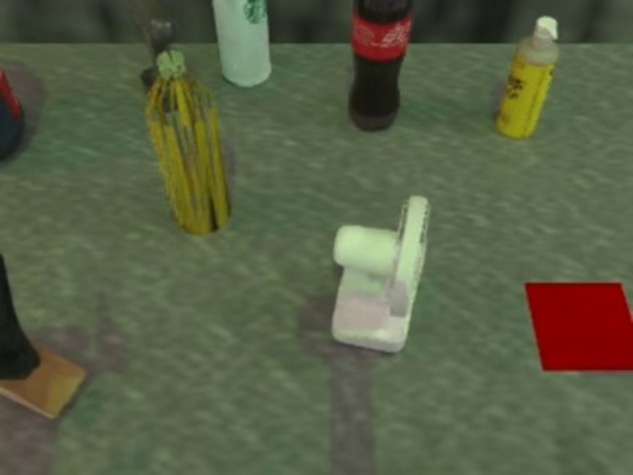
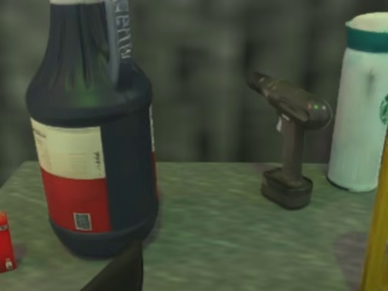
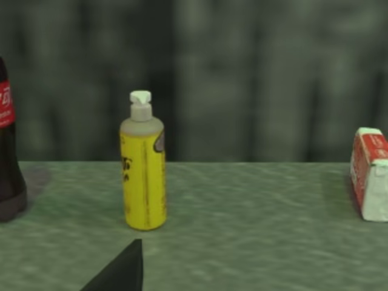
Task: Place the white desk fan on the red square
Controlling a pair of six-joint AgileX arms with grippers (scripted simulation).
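Note:
The white desk fan [image 1: 381,287] stands near the middle of the table, with its flat base toward the front, its round disc head on its right side and its stubby motor housing at the back left. The red square [image 1: 582,325] lies flat at the table's right edge, well to the right of the fan and apart from it. Of my arms, only the dark tip of the left gripper shows in the top view, at its left edge. Only a dark tip of my left gripper [image 2: 121,273] and of my right gripper [image 3: 121,270] shows at the edge of each wrist view, with nothing held in sight.
A yellow bottle [image 1: 188,158] stands left of the fan. Along the back are a white cup with a green logo [image 1: 242,40], a cola bottle [image 1: 378,64] and a yellow pump bottle [image 1: 526,84]. A tan wooden block [image 1: 40,381] sits front left. A drill [image 2: 291,145], a dark labelled bottle [image 2: 91,139] and a red-white box [image 3: 370,173] show in the wrist views.

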